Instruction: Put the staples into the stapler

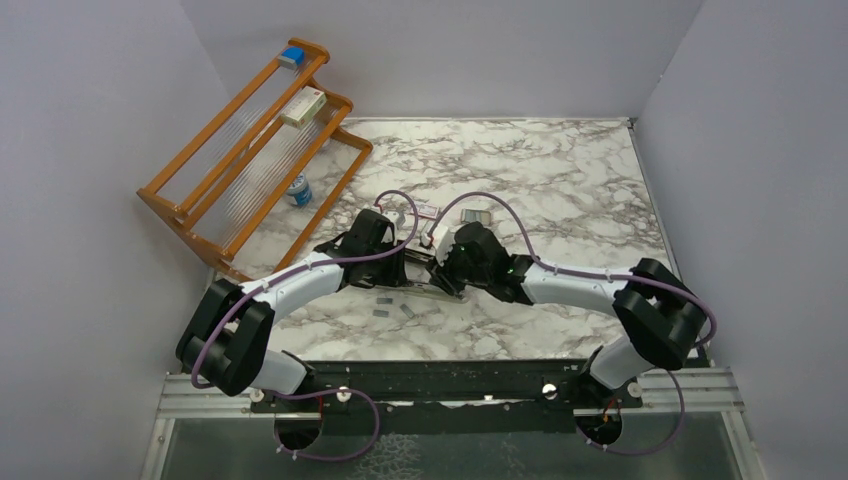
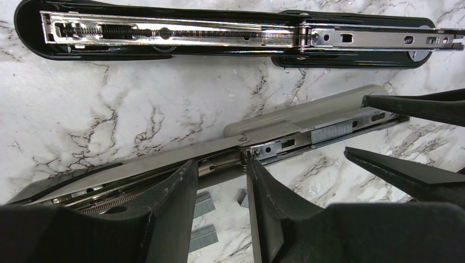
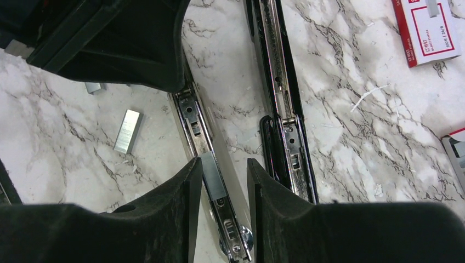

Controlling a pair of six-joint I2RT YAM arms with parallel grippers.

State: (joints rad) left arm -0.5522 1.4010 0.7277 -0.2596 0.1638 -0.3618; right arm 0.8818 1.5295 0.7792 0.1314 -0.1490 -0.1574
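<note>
Left pincer [image 2: 220,167] part spread, tips resting on grey stapler-like tool [image 2: 307,112] near hinge, pinching nothing. Right pincer [image 3: 222,164] part spread, straddling same tool's rail; staple strip [image 3: 211,178] lies in rail between fingers, not gripped. Black stapler [image 2: 164,33] opened flat on bench [image 2: 137,109], just beside grey tool. Loose staples [image 3: 127,130] on bench.

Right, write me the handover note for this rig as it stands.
Left gripper: open, fingertips over the hinge of the grey stapler.
Right gripper: open, straddling that stapler's rail.
Done: one staple strip lies in the grey stapler's rail.
Loose strips lie on the table.
The black stapler lies opened flat alongside, with no staples visible in its rail.
Left: close the grey stapler.
</note>
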